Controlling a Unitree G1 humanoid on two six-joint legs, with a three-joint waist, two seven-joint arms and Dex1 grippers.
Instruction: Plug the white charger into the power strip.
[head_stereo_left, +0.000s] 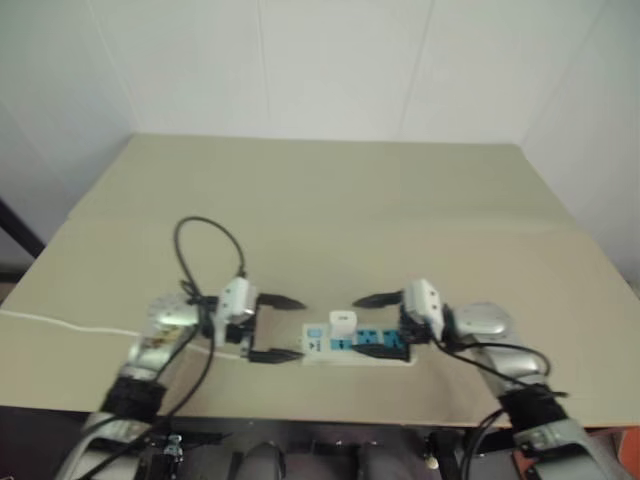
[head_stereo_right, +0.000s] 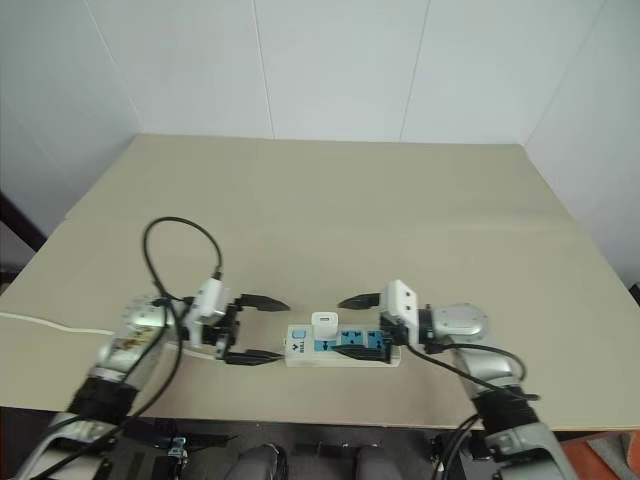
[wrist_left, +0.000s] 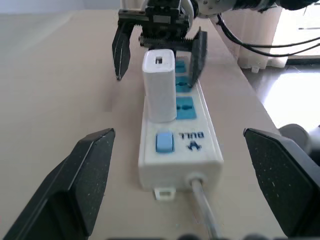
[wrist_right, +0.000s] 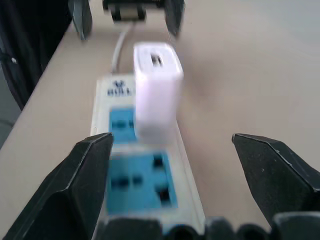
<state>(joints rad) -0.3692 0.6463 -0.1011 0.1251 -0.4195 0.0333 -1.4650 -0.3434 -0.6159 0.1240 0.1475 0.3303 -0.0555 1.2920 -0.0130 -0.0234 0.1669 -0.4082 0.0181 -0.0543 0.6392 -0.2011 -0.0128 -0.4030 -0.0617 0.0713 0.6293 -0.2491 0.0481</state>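
Black claws (head_stereo_left: 275, 328) (head_stereo_left: 379, 325) wide apart, empty, flanking white charger (head_stereo_left: 342, 323).

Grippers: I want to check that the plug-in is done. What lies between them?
Between the open left gripper and right gripper, the head views show the power strip with the white charger upright in it.

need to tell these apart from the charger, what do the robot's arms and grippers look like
Both arms are silver-grey metal with black wrist bands and loose black cables. The left gripper and right gripper each have a white box at the wrist and two pointed black fingers.
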